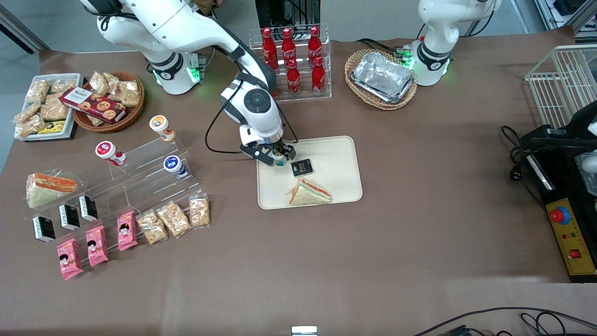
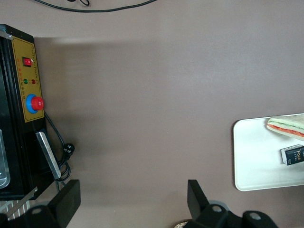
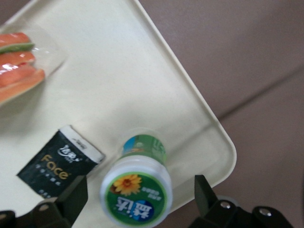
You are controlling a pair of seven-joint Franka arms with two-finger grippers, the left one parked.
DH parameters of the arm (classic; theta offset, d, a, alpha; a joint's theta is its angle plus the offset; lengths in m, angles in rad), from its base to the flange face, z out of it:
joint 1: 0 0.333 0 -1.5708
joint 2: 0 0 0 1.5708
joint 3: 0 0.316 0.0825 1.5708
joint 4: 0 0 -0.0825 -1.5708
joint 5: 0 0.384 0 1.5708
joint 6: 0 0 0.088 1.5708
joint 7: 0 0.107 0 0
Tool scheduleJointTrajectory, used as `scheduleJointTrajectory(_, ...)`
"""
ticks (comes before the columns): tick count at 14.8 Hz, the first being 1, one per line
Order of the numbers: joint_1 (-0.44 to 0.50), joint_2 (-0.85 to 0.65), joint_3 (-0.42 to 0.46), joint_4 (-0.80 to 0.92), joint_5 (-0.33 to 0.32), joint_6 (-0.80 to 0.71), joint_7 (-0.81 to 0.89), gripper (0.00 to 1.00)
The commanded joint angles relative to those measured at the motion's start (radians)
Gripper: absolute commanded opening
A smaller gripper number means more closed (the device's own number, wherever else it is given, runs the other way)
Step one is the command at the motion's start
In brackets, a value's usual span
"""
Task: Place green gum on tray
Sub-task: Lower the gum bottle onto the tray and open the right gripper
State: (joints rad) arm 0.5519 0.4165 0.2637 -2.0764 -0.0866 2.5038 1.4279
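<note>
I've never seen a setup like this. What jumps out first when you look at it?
The white arm's gripper hangs over the cream tray with the green gum between its open fingers, the canister apparently resting on the tray. Beside the gum lies a small black packet, with a wrapped sandwich nearer the front camera. Red cola bottles stand in a clear rack farther back.

Middle of the front view: tray (image 1: 345, 186). On it, at the corner farthest from the camera toward the working arm's end, green gum (image 1: 280, 160), under the gripper (image 1: 278, 157), fingers spread to either side. Just beside the gum, small packet (image 1: 301, 167). Nearer the camera, also on the tray, sandwich (image 1: 310, 193).
</note>
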Motion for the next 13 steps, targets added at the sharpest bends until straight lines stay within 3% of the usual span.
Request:
scheduleJointTrajectory(1, -0.007, -0.062, 0.000, 0.024, -0.028, -0.019, 0.013, 1.00)
scheduleJointTrajectory(7, -0.006, -0.110, 0.003, 0.284, -0.028, -0.331, -0.072, 1.00)
scheduleJointTrajectory(10, -0.013, -0.110, 0.000, 0.456, -0.027, -0.540, -0.203, 1.00)
scheduleJointTrajectory(13, -0.047, -0.117, 0.000, 0.571, -0.015, -0.655, -0.302, 1.00)
